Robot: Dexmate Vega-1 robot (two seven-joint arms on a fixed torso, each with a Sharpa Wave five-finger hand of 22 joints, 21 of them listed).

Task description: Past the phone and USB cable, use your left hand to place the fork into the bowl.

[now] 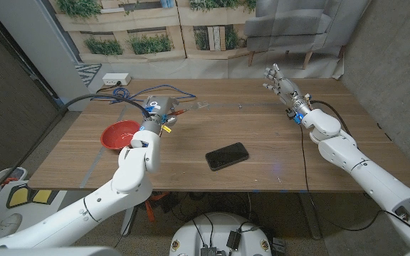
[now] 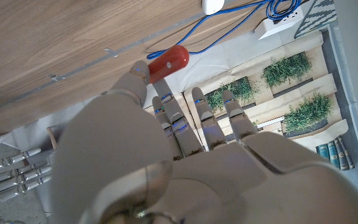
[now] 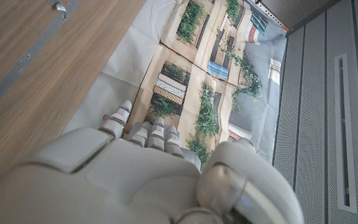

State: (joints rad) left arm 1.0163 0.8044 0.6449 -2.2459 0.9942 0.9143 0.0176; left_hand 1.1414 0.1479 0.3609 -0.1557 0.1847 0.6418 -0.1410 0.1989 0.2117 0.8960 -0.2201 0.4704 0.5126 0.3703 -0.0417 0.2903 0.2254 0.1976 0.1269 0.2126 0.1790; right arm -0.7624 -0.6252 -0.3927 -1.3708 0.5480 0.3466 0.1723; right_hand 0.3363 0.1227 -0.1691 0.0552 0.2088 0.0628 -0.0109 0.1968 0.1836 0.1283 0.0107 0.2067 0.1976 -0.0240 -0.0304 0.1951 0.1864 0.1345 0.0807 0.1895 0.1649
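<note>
My left hand [image 1: 156,108] is raised over the table's far left part, just behind and to the right of the red bowl [image 1: 119,133]. It grips the fork [image 1: 189,108], whose pale end points right toward the table's middle. The fork's red handle [image 2: 168,61] pokes out past the fingers [image 2: 179,124] in the left wrist view. The black phone [image 1: 227,156] lies face up near the middle front. The blue USB cable [image 1: 123,94] coils at the far left edge, beyond the bowl. My right hand [image 1: 280,80] is lifted at the far right with its fingers spread, holding nothing.
A white box [image 1: 116,78] sits on the table's far left corner, next to the cable. A strip of grey tape [image 1: 95,167] runs across the table's front left. Planter-print panels and a grey sofa stand behind the table.
</note>
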